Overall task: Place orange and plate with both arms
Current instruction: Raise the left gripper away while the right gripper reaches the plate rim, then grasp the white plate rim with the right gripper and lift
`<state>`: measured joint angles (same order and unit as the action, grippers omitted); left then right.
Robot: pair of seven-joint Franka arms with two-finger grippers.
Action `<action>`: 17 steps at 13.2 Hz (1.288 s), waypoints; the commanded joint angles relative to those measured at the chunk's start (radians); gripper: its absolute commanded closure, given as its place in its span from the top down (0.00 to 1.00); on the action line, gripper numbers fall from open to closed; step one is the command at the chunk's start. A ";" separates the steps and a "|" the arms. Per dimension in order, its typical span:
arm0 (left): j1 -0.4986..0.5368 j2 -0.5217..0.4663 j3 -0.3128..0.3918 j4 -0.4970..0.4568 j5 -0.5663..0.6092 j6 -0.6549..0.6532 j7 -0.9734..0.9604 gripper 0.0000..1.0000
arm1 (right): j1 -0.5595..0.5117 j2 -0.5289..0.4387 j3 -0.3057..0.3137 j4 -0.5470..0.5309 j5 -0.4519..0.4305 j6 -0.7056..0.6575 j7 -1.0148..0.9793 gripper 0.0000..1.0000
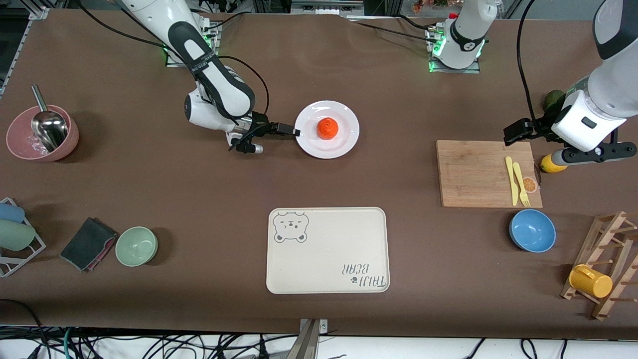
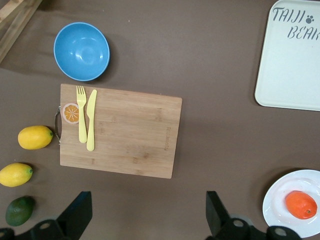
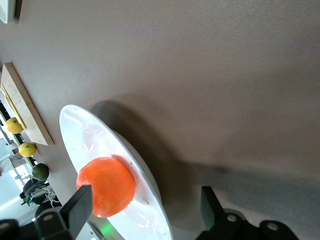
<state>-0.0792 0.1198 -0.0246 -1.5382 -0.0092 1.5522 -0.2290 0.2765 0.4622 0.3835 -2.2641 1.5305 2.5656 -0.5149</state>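
Note:
The white plate lies on the brown table midway between the arm bases, with the orange on its middle. My right gripper is low at the plate's rim, on the side toward the right arm's end. It is open, and in the right wrist view the plate's rim and the orange lie between the spread fingers of the right gripper. My left gripper is open and empty, high over the table by the cutting board. Its wrist view shows the left gripper, the plate and the orange.
A cutting board holds a yellow fork and knife. Two lemons and a green fruit lie beside it. A blue bowl, beige bear tray, green bowl, pink bowl with scoop and mug rack stand around.

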 commanded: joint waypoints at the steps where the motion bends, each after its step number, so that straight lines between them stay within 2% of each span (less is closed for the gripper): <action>1: 0.004 -0.017 0.003 0.010 0.000 0.005 0.014 1.00 | 0.026 0.023 0.008 0.040 0.042 0.047 -0.022 0.84; 3: 0.006 -0.015 0.003 0.032 0.011 0.002 0.014 1.00 | 0.041 0.042 0.008 0.061 0.042 0.059 -0.025 0.77; 4: 0.010 -0.015 0.005 0.029 0.011 -0.001 0.016 1.00 | 0.049 0.050 0.008 0.069 0.040 0.062 -0.042 0.69; 9: -0.001 0.015 -0.020 0.021 -0.005 -0.040 0.022 1.00 | 0.061 0.070 0.006 0.072 0.039 0.104 -0.195 0.16; 11: -0.014 0.021 -0.031 0.021 -0.003 -0.035 0.020 1.00 | 0.064 0.072 0.006 0.087 0.033 0.139 -0.240 0.00; 15: -0.008 0.031 -0.031 0.000 0.006 -0.046 0.025 1.00 | 0.075 0.070 0.006 0.090 0.028 0.154 -0.267 0.00; 17: -0.013 0.029 -0.053 0.000 0.009 -0.061 0.025 1.00 | 0.069 0.070 0.005 0.103 0.031 0.166 -0.318 0.00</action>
<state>-0.0914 0.1558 -0.0593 -1.5349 -0.0086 1.5076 -0.2236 0.3432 0.5140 0.3856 -2.1827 1.5482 2.6872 -0.7823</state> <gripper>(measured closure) 0.000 0.894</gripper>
